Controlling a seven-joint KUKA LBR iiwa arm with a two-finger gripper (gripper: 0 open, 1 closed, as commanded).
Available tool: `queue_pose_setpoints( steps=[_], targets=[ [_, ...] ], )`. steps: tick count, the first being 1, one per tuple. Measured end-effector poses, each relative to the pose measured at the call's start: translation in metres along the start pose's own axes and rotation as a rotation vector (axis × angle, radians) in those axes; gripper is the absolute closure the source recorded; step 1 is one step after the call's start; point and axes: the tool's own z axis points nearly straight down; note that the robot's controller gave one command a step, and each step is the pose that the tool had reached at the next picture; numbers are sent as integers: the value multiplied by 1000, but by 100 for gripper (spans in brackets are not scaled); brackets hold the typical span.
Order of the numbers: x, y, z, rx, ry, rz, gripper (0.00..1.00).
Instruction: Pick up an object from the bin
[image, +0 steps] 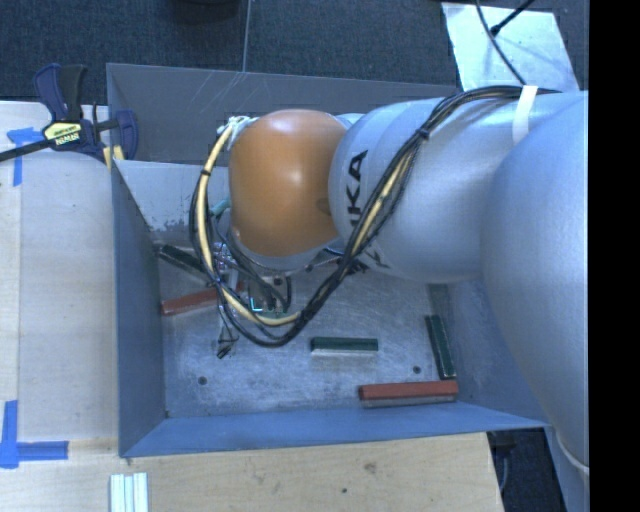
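Arm (470, 180) in from right; orange wrist cover (285, 180) facing up.

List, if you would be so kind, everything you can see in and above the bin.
Bin: one, grey metal, middle of the view.
Red-brown bars: two; one by the near wall at lower right, one at the left, its end under the cables.
Dark green bars: two; one flat on the middle of the floor, one along the right side.
Dark stick: one, blackish, upper left of the floor.
Arm: one, silver, reaching in from the right.
Orange cover: one, on the wrist, over the bin's left half.
Cables: a bundle, black and yellow, looped round the cover.
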Motion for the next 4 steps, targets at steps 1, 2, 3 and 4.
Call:
queue_pose_setpoints(
  steps=[1, 2, 3, 4],
  targets=[
    [-39, 0, 107, -2, -5, -122, 0],
    [-40, 0, 104, -3, -10, -119, 100],
    [-67, -12, -16, -4, -18, -107, 100],
    [-65, -12, -10, -2, -9, -107, 0]
  ],
)
